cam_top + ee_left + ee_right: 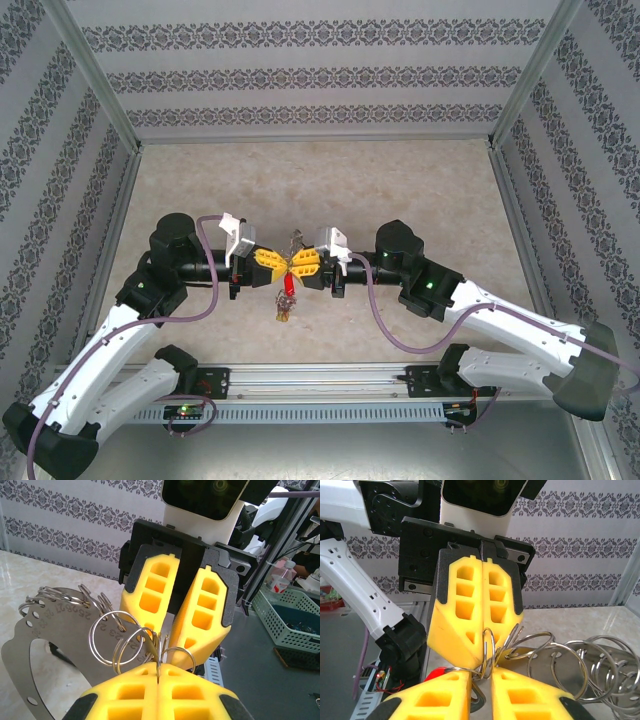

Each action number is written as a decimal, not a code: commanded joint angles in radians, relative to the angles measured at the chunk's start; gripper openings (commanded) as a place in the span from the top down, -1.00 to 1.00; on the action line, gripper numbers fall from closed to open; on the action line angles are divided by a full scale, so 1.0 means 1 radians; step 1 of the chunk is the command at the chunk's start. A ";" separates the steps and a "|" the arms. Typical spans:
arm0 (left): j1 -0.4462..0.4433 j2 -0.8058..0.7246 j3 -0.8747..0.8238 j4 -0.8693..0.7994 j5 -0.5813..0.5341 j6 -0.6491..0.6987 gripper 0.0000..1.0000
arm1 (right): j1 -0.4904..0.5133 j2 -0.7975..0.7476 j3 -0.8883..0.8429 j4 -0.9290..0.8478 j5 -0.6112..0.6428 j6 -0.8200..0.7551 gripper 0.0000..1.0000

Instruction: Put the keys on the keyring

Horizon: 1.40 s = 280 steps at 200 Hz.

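- left end effector (157, 672) fully closed, pinching a loop of the keyring (20, 650)
- right end effector (481, 676) almost closed on it too
- keyring between them above counter (420, 200), red-tagged key (288, 282) dangling

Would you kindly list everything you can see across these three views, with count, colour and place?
keyring: one, flat grey metal loop, held up between the two grippers.
split rings: many, silver, strung along the keyring.
red tag: one, red, hanging just below where the grippers meet.
keys: small bunch, count unclear, dangling under the red tag.
table: one, beige marbled, under the arms.
walls: grey-and-white patterned, on three sides.
basket: one, green, off to the side of the table.
left gripper: one, yellow fingers, shut on split rings.
right gripper: one, yellow fingers, almost shut on split rings, facing the left.
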 commanded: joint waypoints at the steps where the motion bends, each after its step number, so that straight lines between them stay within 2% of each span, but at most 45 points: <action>1: -0.017 -0.005 0.017 0.008 0.021 0.035 1.00 | 0.015 0.009 0.028 0.077 -0.010 0.006 0.74; 44: -0.020 -0.007 0.023 -0.017 0.000 0.049 1.00 | 0.015 -0.006 0.024 0.069 0.027 -0.001 1.00; 109: -0.042 0.010 0.042 -0.063 -0.009 0.074 1.00 | 0.013 -0.002 0.058 0.011 0.034 0.015 1.00; 121: -0.051 0.012 0.048 -0.075 -0.016 0.082 1.00 | 0.014 -0.005 0.054 0.022 0.032 0.021 0.80; 142: -0.064 0.013 0.053 -0.077 -0.022 0.083 1.00 | 0.014 -0.009 0.045 0.039 0.024 0.021 0.73; 152: -0.069 0.017 0.056 -0.077 -0.023 0.083 1.00 | 0.014 -0.008 0.042 0.043 0.020 0.018 0.77; 168: -0.079 0.026 0.061 -0.082 -0.021 0.087 1.00 | 0.013 -0.011 0.039 0.042 0.012 0.009 1.00; 222: -0.097 0.038 0.073 -0.139 -0.054 0.104 1.00 | 0.009 -0.044 0.034 0.003 0.021 -0.004 1.00; 242: -0.096 0.021 0.088 -0.189 -0.096 0.129 0.58 | -0.001 -0.040 0.062 -0.068 0.018 -0.007 1.00; 253: -0.096 0.010 0.107 -0.236 -0.139 0.160 0.41 | -0.006 -0.037 0.073 -0.103 0.021 -0.008 1.00; 280: -0.096 0.004 0.175 -0.368 -0.276 0.242 0.28 | -0.025 -0.026 0.100 -0.184 0.052 -0.008 1.00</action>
